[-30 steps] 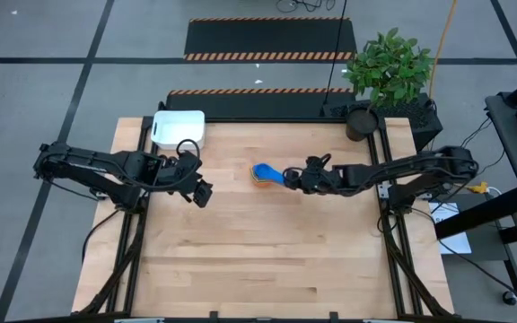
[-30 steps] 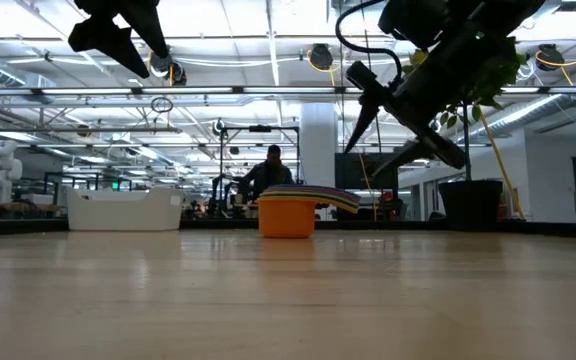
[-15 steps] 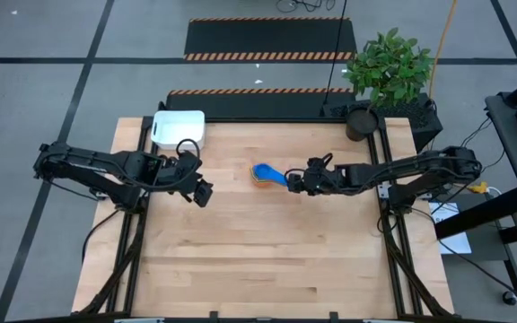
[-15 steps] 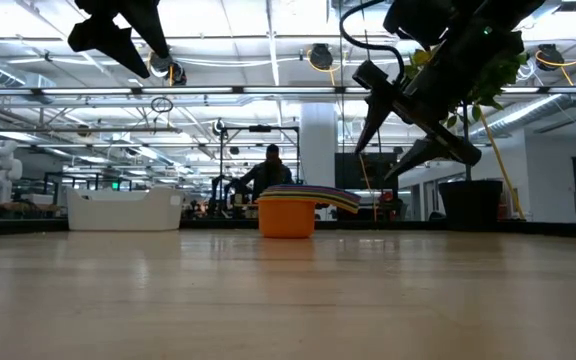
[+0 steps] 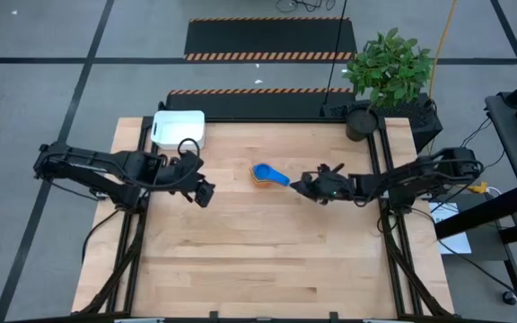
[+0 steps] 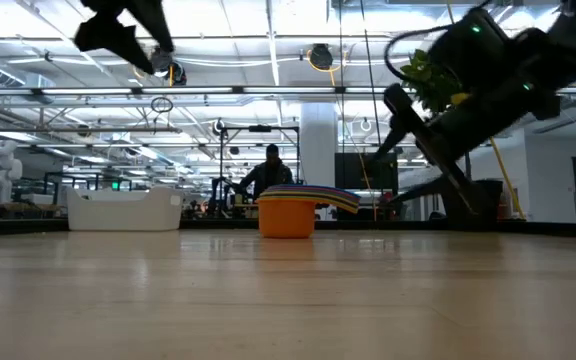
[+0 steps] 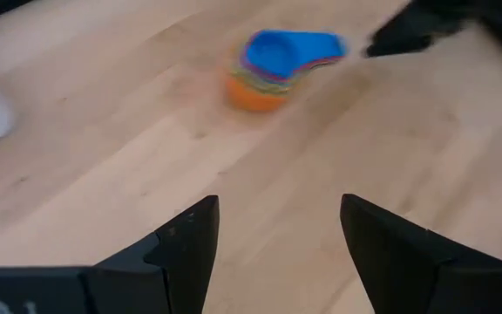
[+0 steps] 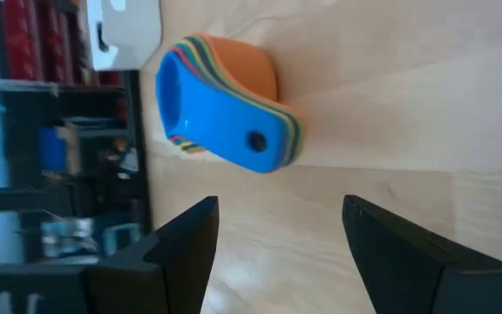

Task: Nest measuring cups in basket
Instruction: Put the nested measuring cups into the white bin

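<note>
Backed off from measuring cups (image 5: pixel 267 175) since earlier frame: right gripper (image 5: pixel 300 187), jaws spread, holding nothing. High view: cups nested on table (image 5: pixel 258 260), well apart from basket (image 5: pixel 179 129). Left gripper (image 5: pixel 203 194) high above table, away from cups, fingers spread, empty. Right wrist view: blue cup topmost.

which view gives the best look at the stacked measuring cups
The right wrist view: the nested measuring cups fill much of the picture, blue on top, orange outermost, coloured rims between. The left wrist view shows them farther off and blurred. The high view shows a small blue-and-orange spot; the low view shows them side-on.
</note>
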